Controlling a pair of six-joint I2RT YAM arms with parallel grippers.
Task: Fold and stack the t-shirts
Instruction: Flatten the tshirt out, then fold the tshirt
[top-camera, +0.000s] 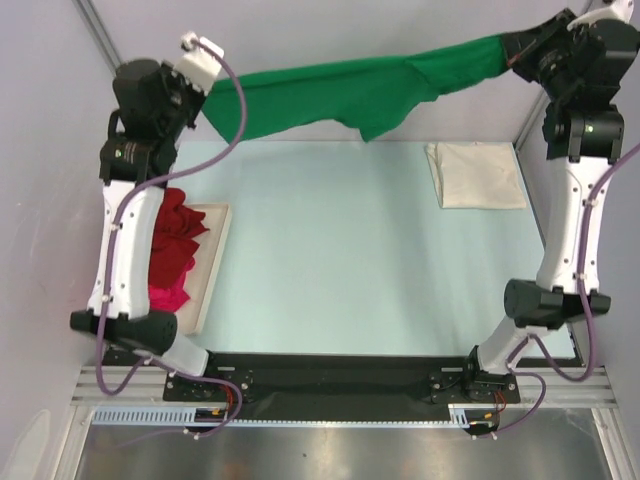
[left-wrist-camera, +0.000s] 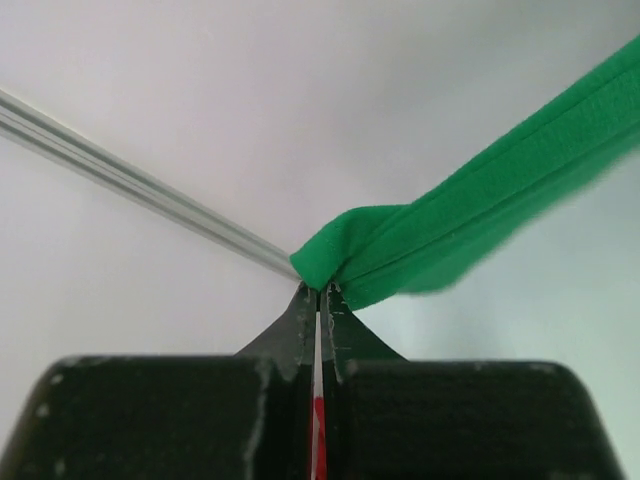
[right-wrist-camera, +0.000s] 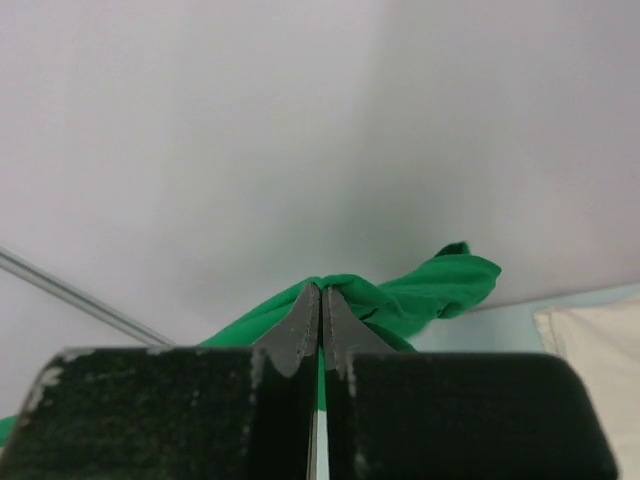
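Saw green t-shirt (top-camera: 350, 95) stretched in mid-air at the back; cream-white t-shirt (top-camera: 477, 175) folded flat, far right; dark red t-shirt (top-camera: 178, 235) and magenta pink t-shirt (top-camera: 168, 295) crumpled together, touching, left.

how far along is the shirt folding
Done: the cream-white t-shirt lies folded flat at the far right. In hand: the green t-shirt hangs stretched in the air between the left gripper and right gripper, both shut on it, not yet folded. Left: the dark red t-shirt and magenta t-shirt sit crumpled in the tray; nothing is stacked.
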